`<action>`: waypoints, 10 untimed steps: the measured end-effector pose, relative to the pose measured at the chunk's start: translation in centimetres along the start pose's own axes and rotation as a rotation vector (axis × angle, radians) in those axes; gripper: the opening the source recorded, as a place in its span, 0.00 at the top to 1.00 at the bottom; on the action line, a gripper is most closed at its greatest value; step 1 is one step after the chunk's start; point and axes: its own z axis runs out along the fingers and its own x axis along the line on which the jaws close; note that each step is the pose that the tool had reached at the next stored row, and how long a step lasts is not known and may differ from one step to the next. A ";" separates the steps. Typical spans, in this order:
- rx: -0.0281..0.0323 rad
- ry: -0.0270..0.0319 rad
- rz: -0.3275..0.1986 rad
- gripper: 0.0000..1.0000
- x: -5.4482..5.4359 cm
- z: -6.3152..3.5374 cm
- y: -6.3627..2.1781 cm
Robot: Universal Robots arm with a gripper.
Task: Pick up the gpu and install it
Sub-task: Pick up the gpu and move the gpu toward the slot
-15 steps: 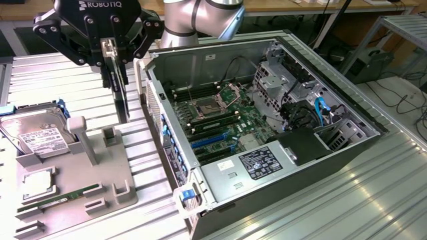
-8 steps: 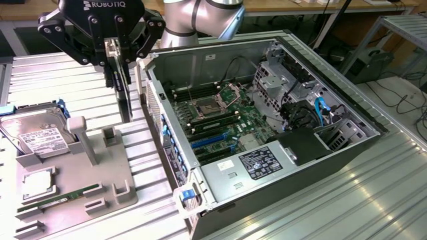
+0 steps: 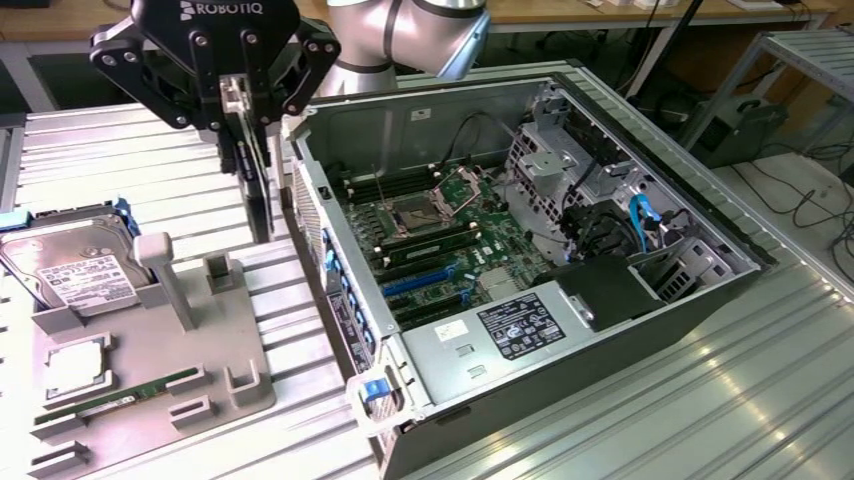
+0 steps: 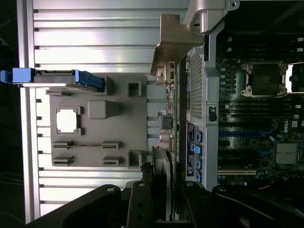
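Gripper (image 4: 164, 192) is closest to the wrist cam, jaws clamped on the gpu (image 4: 170, 118), one finger on each flat face near the card's upper edge. In the ext view the card hangs upright & edge-on, touching nothing else. It's just outside the PC case (image 3: 627, 370), over the gap btwn the case's side wall and the grey fixture (image 3: 147, 400) next to the case. Silver bracket (image 4: 173, 42) is at one end of the card. Card isn't seated in the case yet.

Handling, my read: prob light & stiff, but a thin board w/ exposed parts, so fragile. Smooth faces could slip in a pinch grip. Bracket end likely weighs more, so the card may tip. Best hold is on the flat faces near the top edge, approx mid-length, off the contact edge & off tall components.
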 end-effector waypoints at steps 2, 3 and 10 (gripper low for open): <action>0.0001 0.0000 0.000 0.73 -0.1 0.00 0.00; 0.0002 0.0000 0.000 0.73 -0.2 0.00 0.00; 0.0004 0.0000 0.000 0.73 -0.6 -0.01 0.00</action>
